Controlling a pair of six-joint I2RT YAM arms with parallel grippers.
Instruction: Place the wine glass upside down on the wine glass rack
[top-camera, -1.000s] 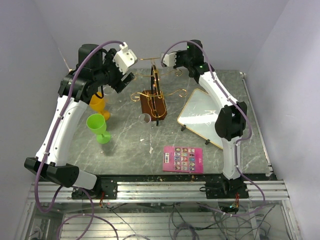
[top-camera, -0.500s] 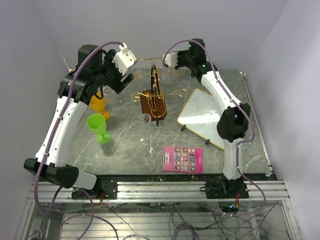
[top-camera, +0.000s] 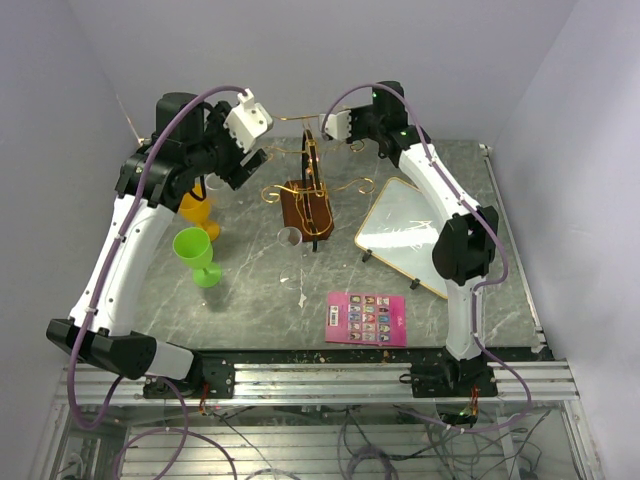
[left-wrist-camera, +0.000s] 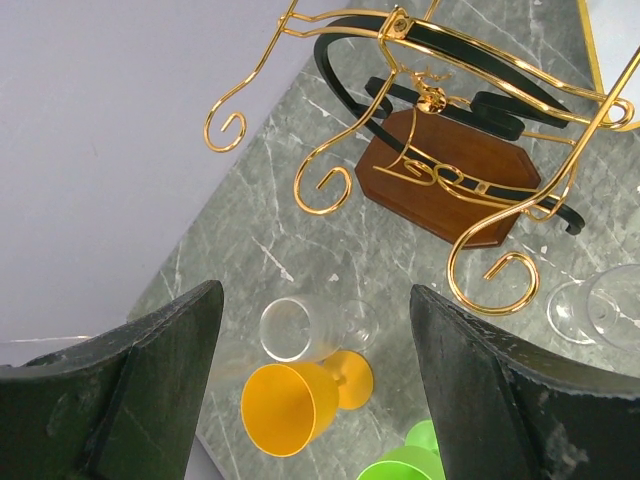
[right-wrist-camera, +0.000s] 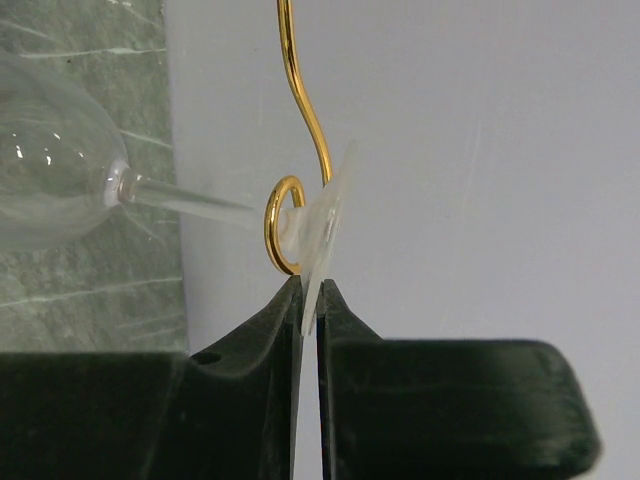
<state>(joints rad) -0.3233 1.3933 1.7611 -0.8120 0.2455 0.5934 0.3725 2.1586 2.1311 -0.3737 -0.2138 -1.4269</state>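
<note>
As right gripper (right-wrist-camera: 309, 300) nips clear wine glass (right-wrist-camera: 55, 180), stem @ gold rack (right-wrist-camera: 283, 225) curl

The wine glass rack (top-camera: 305, 195) spreads wire arms at two heights over the rear middle of the table (top-camera: 270, 290), obstructing side approaches. The right gripper (right-wrist-camera: 308, 300), pinching the wine glass (right-wrist-camera: 50, 180) by its foot, sits against one scroll end. Beneath the spread left gripper (left-wrist-camera: 315, 300) stand an orange goblet (left-wrist-camera: 290, 405) and a green goblet (top-camera: 195, 252). A clear glass (top-camera: 289, 237) lies just before the rack base, and a whiteboard (top-camera: 405, 235) flanks its right. Bare surface runs between the green goblet and a pink card (top-camera: 366, 318).
</note>
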